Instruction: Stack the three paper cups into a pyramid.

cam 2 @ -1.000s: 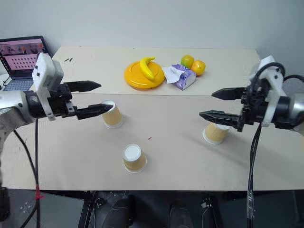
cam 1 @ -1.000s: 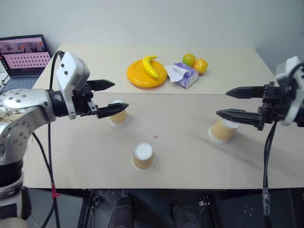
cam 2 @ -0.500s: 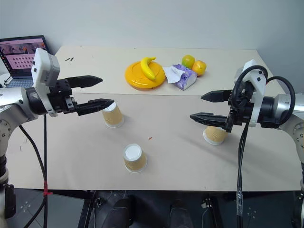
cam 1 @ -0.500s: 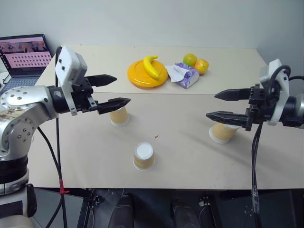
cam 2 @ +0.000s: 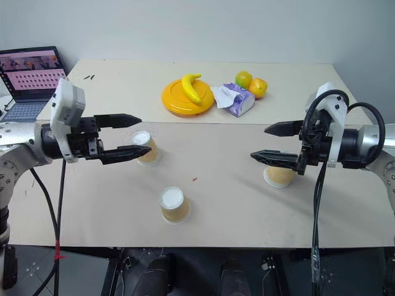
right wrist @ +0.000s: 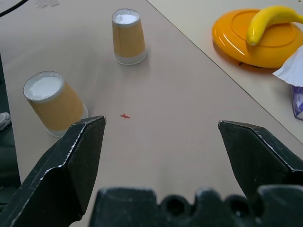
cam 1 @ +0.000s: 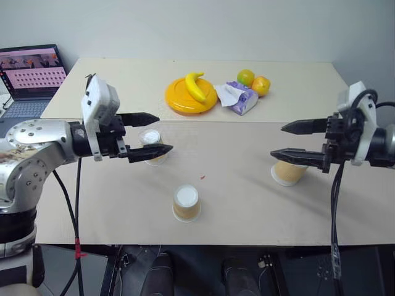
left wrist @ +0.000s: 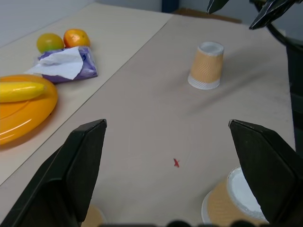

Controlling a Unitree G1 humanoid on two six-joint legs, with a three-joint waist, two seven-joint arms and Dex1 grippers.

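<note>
Beige tabletop (cam 1: 247,197) carries three paper cups, upside down and well apart: left cup (cam 1: 152,147), near cup (cam 1: 186,203), right cup (cam 1: 290,172). Left gripper (cam 1: 154,133) and right gripper (cam 1: 285,140) hover with jaws wide, empty; a careless sideways approach could topple these light cups.

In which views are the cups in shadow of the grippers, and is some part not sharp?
Left eye view: soft shadow lies on the table beside each paper cup; no glare. Left wrist view: the near black fingers look blurred, the far cup sharp. Right wrist view: the fingers are soft too, the banana clear.
</note>
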